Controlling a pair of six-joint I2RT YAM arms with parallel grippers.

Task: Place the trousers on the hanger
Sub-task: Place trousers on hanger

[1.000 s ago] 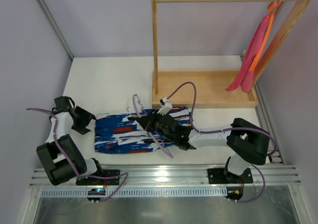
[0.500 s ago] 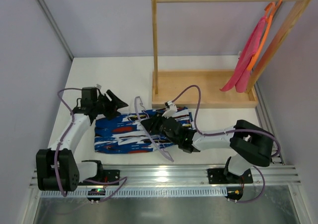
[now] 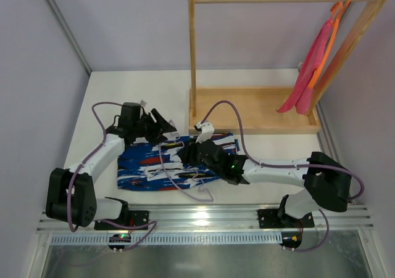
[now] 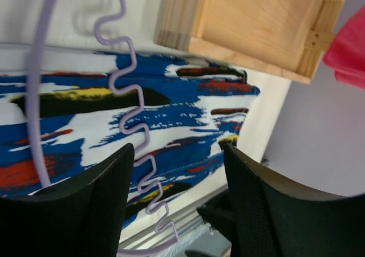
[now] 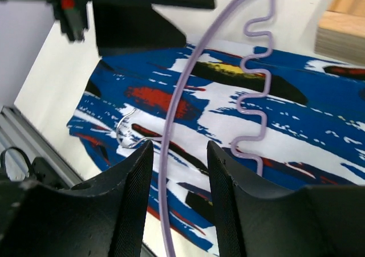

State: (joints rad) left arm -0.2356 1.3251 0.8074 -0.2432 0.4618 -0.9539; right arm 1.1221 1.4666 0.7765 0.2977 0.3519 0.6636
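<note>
The trousers (image 3: 148, 165) lie folded flat on the table, blue with white, red, black and yellow patches. The lavender hanger (image 3: 165, 167) lies across them, its wavy bar (image 4: 134, 126) in the left wrist view. My left gripper (image 3: 168, 127) is open just above the trousers' far edge, with the wavy bar below its jaws (image 4: 177, 154). My right gripper (image 3: 188, 153) is open over the trousers' middle. The hanger's smooth arm (image 5: 171, 154) runs between its fingers (image 5: 178, 149). The silver hook (image 5: 128, 131) rests on the fabric.
A wooden rack with a tray base (image 3: 253, 111) stands behind the trousers, close to both grippers. A pink-red cloth (image 3: 311, 65) hangs on an orange hanger (image 3: 330, 34) at its right end. The metal rail (image 3: 197, 216) runs along the near edge.
My left arm has swung from the table's far left across to the trousers' far edge by the hanger. My right gripper and the hanger are still about where they were.
</note>
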